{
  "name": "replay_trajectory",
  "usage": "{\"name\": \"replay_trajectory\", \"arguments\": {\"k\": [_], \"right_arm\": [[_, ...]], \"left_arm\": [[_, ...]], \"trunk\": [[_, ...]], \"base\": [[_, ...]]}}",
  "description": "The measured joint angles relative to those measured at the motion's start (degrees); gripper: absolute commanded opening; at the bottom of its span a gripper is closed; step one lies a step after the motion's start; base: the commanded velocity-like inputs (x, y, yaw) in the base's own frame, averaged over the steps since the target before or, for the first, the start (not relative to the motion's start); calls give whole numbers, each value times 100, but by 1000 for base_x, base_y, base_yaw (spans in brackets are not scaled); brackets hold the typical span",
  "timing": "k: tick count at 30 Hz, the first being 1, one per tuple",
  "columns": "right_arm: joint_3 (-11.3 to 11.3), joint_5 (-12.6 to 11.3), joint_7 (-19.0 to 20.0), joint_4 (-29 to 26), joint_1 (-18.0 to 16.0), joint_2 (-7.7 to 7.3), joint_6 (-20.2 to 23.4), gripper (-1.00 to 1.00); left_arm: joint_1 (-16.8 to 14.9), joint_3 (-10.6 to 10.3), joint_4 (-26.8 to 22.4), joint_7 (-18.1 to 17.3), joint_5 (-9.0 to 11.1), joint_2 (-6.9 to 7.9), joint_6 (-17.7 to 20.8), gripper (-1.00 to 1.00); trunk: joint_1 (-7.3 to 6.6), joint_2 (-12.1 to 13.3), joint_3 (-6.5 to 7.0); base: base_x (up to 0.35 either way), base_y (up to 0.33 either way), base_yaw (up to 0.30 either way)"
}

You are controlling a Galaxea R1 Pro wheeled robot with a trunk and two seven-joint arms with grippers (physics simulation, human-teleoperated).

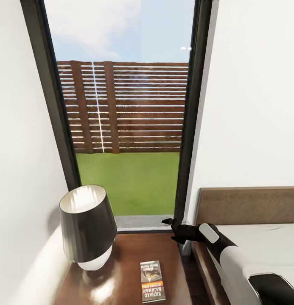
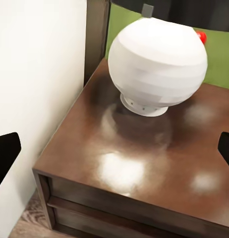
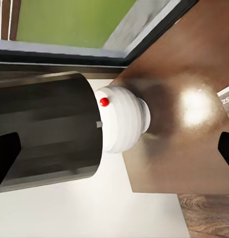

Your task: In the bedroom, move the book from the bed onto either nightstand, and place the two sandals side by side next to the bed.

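The book (image 1: 152,281) lies flat on the glossy dark nightstand (image 1: 130,254), its orange-red band toward me, a little right of the lamp. One corner of the book (image 3: 226,96) shows in the right wrist view. My right gripper (image 1: 172,230) hovers open above the nightstand's far right corner, by the bed (image 1: 265,241), holding nothing. In its own view the right gripper (image 3: 114,153) looks down on the lamp and the nightstand (image 3: 184,148). My left gripper (image 2: 114,153) is open and empty over the nightstand (image 2: 75,144). The sandals are out of view.
A lamp (image 1: 87,224) with a black shade and round white base (image 2: 156,64) takes up the nightstand's left half. A white wall is close on the left. A tall window with a dark frame (image 1: 187,148) stands behind. The brown headboard (image 1: 248,205) runs right.
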Motion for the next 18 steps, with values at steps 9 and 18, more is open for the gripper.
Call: {"name": "replay_trajectory", "arguments": {"k": [9,18], "right_arm": [[3,-3,6,0,1,-12,-1,100],[10,1,16,0,1,-18,12,100]], "left_arm": [[0,-15,15,-3,-3,7,0,100],[0,-20,19,-3,-8,7,20,100]], "trunk": [[-198,361,162],[-395,722,323]], "base": [[0,0,0],[0,0,0]]}}
